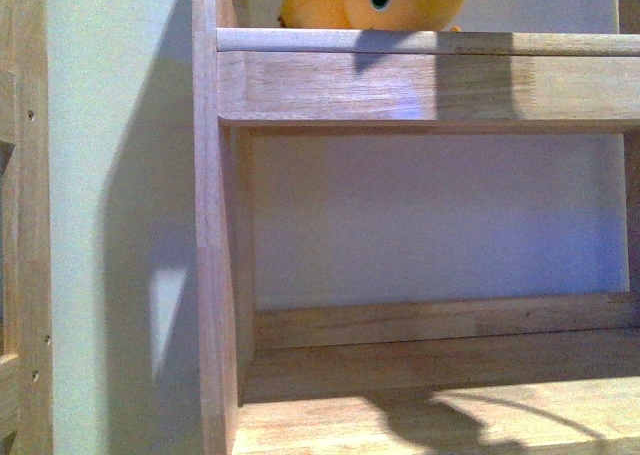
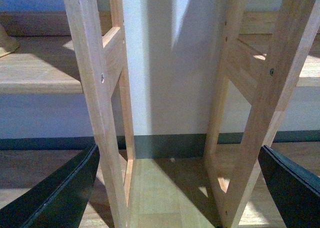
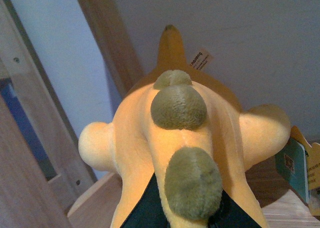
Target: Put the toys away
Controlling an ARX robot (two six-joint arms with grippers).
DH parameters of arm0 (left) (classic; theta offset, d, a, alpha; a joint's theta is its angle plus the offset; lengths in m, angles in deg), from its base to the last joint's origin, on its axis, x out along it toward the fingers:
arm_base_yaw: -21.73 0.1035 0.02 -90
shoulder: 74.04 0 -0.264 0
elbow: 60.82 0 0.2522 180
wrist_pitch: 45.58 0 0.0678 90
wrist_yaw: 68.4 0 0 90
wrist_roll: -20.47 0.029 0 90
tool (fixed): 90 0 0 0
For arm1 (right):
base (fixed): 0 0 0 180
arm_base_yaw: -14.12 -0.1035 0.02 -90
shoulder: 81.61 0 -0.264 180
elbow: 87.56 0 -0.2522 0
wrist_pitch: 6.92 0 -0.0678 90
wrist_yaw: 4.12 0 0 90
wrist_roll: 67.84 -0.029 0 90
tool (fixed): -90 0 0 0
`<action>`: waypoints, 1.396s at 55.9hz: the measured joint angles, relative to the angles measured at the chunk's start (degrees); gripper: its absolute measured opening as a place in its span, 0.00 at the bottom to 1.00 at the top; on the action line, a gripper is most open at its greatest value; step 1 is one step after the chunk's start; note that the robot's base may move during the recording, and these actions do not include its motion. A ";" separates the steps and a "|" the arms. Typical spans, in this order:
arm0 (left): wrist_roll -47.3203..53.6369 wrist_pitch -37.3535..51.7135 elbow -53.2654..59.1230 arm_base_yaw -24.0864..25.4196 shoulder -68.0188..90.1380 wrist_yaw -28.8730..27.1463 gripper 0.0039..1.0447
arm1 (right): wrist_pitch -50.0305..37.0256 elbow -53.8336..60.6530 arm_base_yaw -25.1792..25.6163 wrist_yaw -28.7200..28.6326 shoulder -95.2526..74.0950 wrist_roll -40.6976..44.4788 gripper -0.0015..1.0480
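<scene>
Plush animal lies on the wooden shelf's upper level.

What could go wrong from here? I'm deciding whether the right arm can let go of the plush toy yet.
1. The orange plush toy sits near the upper shelf's front rail; released too near the edge, it might tip forward over it.
2. The right gripper seems to be shut on the toy; withdrawing before fully opening could drag it off.
3. A hang tag beside it might snag.

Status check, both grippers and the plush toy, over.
Left gripper open, empty, by the shelf legs. Right gripper on plush toy, jaws unclear. Toy on upper shelf.
</scene>
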 joint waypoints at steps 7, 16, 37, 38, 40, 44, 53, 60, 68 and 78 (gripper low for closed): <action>0.00 0.00 0.00 0.00 0.00 0.00 0.94 | -1.49 1.18 -0.70 0.50 0.02 -0.44 0.06; 0.00 0.00 0.00 0.00 0.00 0.00 0.94 | -2.62 3.23 -0.66 1.07 0.02 -1.68 0.06; 0.00 0.00 0.00 0.00 0.02 0.00 0.94 | -2.12 2.10 0.20 1.99 -1.44 -3.93 0.06; 0.00 0.00 0.00 0.00 0.02 0.00 0.94 | -1.79 1.40 0.20 2.10 -1.99 -4.09 0.06; 0.00 0.00 0.00 0.00 0.00 0.00 0.94 | -1.40 0.66 0.17 2.32 -2.47 -4.26 0.06; 0.00 0.00 0.00 0.00 0.00 0.00 0.94 | -0.20 -1.51 0.11 2.89 -4.04 -4.79 0.06; 0.00 0.00 0.00 0.00 0.00 0.00 0.94 | 1.16 -5.03 -0.31 3.67 -6.47 -5.44 0.06; 0.00 0.00 0.00 0.00 0.02 0.00 0.94 | 1.16 -5.27 -0.74 4.22 -6.75 -5.44 0.06; 0.00 0.00 0.00 0.00 0.00 0.00 0.94 | 1.36 -5.27 -1.09 4.37 -6.75 -5.44 0.06; 0.00 0.00 0.00 0.00 0.02 0.00 0.94 | 1.53 -5.14 -1.09 3.56 -6.62 -5.09 0.30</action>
